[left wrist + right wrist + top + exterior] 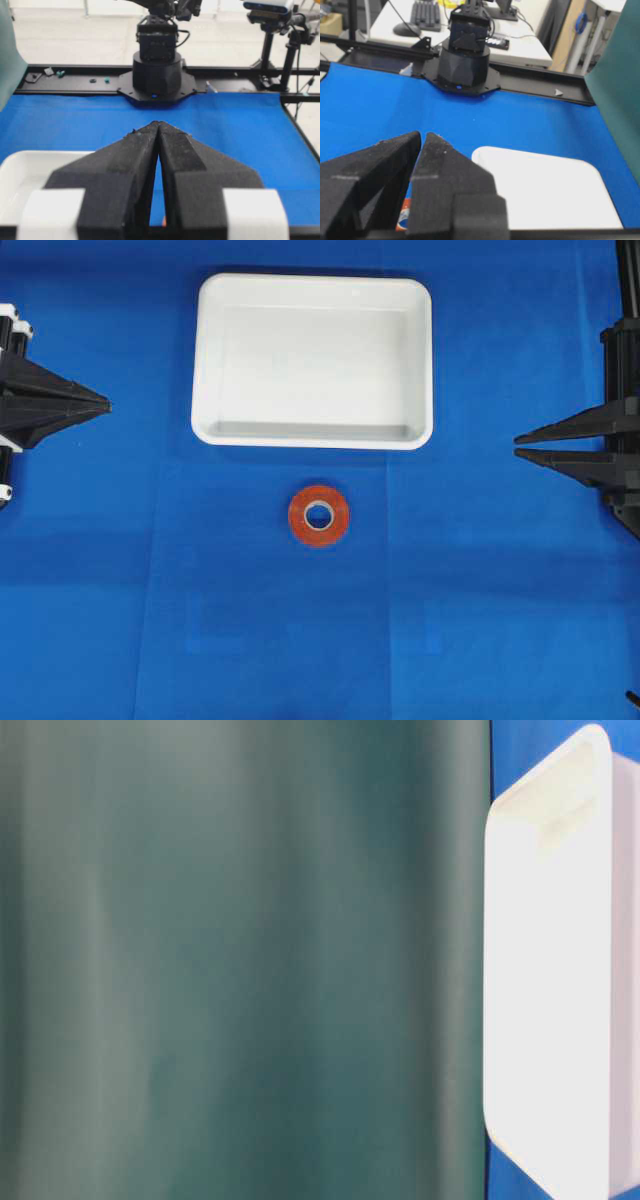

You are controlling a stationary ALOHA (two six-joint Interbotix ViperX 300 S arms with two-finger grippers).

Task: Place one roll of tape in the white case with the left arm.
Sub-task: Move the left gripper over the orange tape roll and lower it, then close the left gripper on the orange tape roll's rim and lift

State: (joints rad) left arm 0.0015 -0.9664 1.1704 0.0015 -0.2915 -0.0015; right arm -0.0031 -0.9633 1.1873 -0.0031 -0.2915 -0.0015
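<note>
The roll of tape (319,515), an orange-red ring with a pale core, lies flat on the blue cloth just in front of the white case (312,282). Nothing is inside the case. My left gripper (105,405) rests at the far left edge, shut and holding nothing, well away from both. In the left wrist view its fingertips (158,123) touch, with a sliver of tape (163,220) showing low between the fingers. My right gripper (517,446) waits at the right edge, with a narrow gap between its tips (422,135). Part of the tape (405,217) shows below it.
Blue cloth covers the table all around the tape. A blurred green sheet (240,960) fills most of the table-level view, leaving only the case (550,970) at its right. The opposite arm's base (156,70) stands at the far table edge.
</note>
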